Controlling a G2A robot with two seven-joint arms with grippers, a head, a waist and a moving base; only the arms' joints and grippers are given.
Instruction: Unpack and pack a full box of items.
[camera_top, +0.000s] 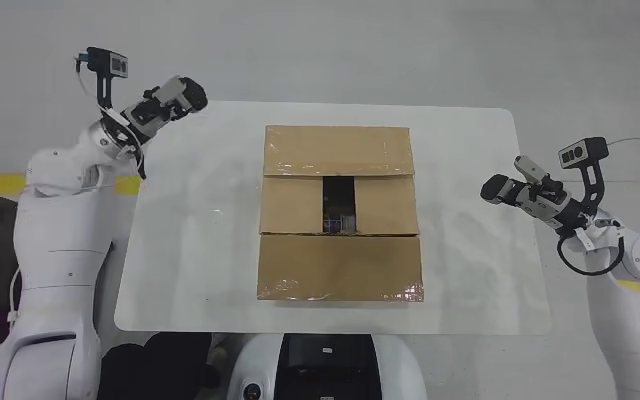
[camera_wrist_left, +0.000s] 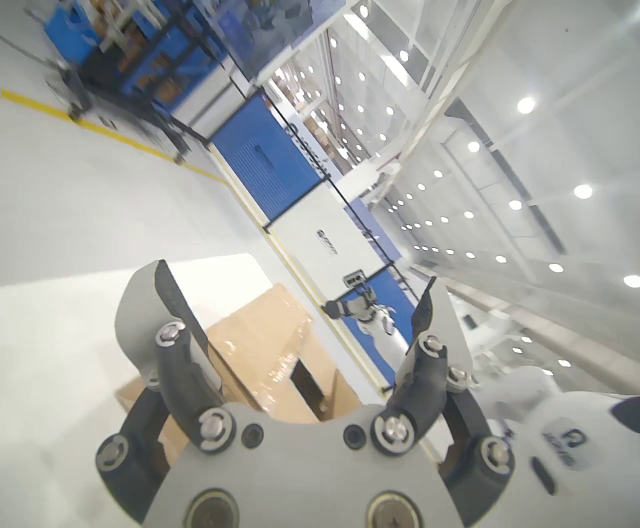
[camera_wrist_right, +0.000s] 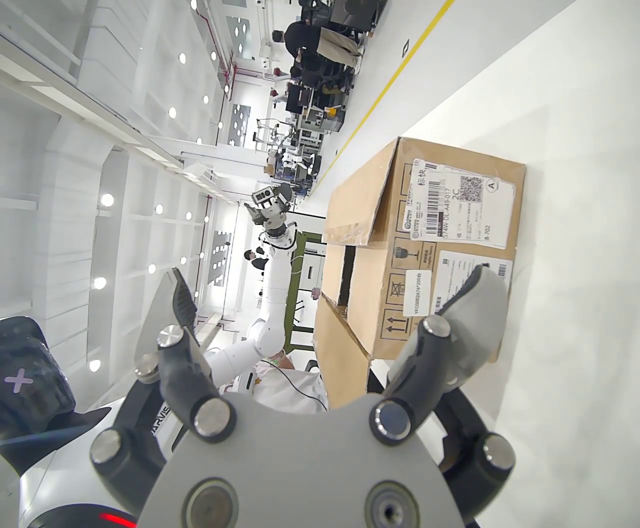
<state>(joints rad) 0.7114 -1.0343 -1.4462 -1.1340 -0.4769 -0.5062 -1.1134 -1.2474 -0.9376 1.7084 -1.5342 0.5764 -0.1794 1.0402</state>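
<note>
1. Left gripper (camera_top: 188, 96): fingers spread wide with nothing between them, at the upper left of the top view beside the corner of the white table (camera_top: 470, 260), well apart from the cardboard box.
2. Seen again in the left wrist view (camera_wrist_left: 295, 300), with both dark pads (camera_wrist_left: 167, 295) bare and the cardboard box (camera_wrist_left: 270, 325) beyond them.
3. Right gripper (camera_top: 490, 188): fingers likewise apart and holding nothing, at the right of the top view over the table's right part, well apart from the box. Shown up close in the right wrist view (camera_wrist_right: 330, 280).
4. Brown cardboard box (camera_top: 338, 160): centre of the top view, resting on the table between the two grippers.
5. Outer flaps (camera_top: 338, 268): the upper one in the top view folded inward over the box, the lower one folded outward.
6. Inner flaps: lying nearly shut, with a narrow dark gap (camera_top: 339, 205) between them. Contents too dim to tell.
7. White labels (camera_wrist_right: 455, 200): stuck on the box side (camera_wrist_right: 360, 215) that faces the right gripper.
</note>
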